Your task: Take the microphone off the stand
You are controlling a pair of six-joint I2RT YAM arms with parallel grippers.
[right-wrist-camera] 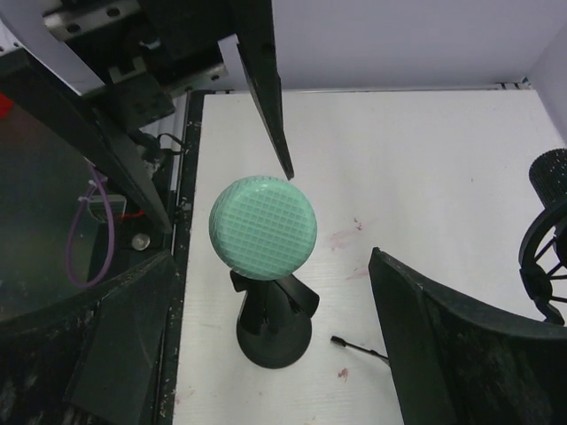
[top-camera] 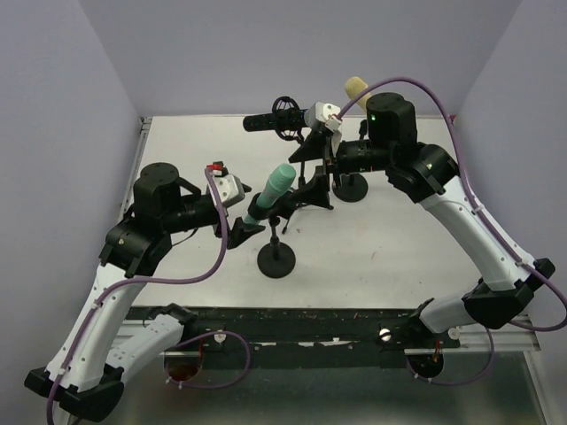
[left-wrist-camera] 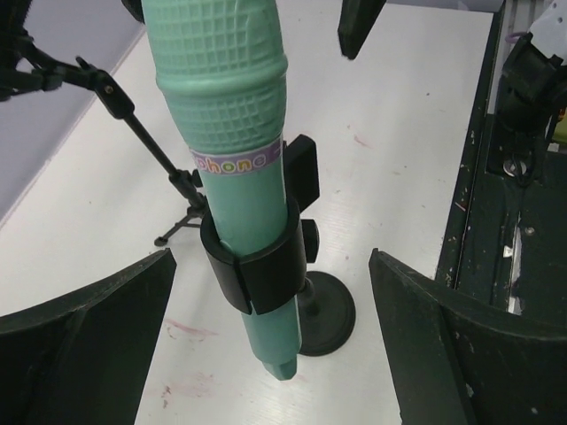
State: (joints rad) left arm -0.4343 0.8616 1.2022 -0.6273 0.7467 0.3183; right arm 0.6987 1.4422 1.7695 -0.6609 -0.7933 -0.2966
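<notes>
While both sit open, left end effector (left-wrist-camera: 270, 257) straddles microphone (left-wrist-camera: 232, 133) at stand clip (left-wrist-camera: 266, 274); long axis tilts head-first toward right end effector (right-wrist-camera: 272, 255); left nearer.

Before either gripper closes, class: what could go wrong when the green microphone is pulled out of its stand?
1. The clip hugs the microphone, and the base under it is small: a pull may lift or tip the lot.
2. The open left gripper seems level with the clip, so closing there could clamp clip and microphone together.
3. The tripod stands close by; a wide swing might knock it.
</notes>
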